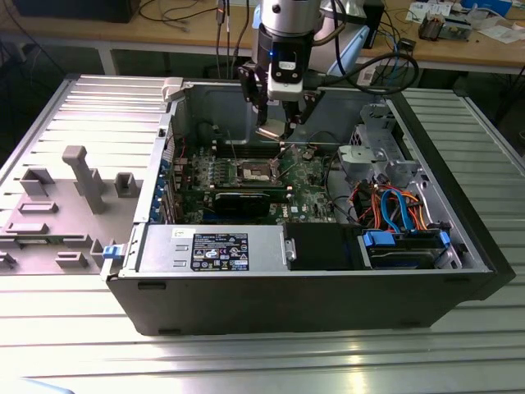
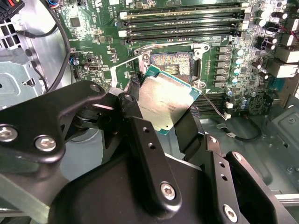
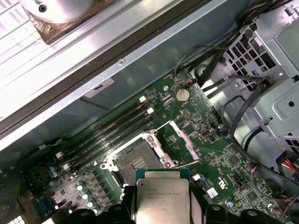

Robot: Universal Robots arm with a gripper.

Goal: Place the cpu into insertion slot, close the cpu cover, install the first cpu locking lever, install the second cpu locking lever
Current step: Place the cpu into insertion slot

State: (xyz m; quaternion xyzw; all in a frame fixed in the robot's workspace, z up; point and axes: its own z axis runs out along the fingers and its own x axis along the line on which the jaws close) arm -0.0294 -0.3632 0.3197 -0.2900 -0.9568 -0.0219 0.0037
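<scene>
The cpu (image 2: 166, 100) is pinched by its edges between the 2 black fingers (image 2: 189, 133) of the gripper (image 2: 162, 112), hanging in the air just above the insertion slot (image 3: 135, 164) and apart from it. The insertion slot lies uncovered, with the cpu cover (image 3: 181, 140) raised open at its side. Around the insertion slot lie the green motherboard (image 3: 219, 172) and the long memory slots (image 3: 117, 126), all inside the open computer case (image 1: 328, 287) on the desk (image 1: 246, 361).

In first wrist view cpu (image 3: 161, 199) cut off by pic edge; in second wrist view fingers (image 2: 188, 130) of tool (image 2: 161, 109) hide 2 sides. Exterior view: arm (image 1: 283, 25) cropped, top ctr.
</scene>
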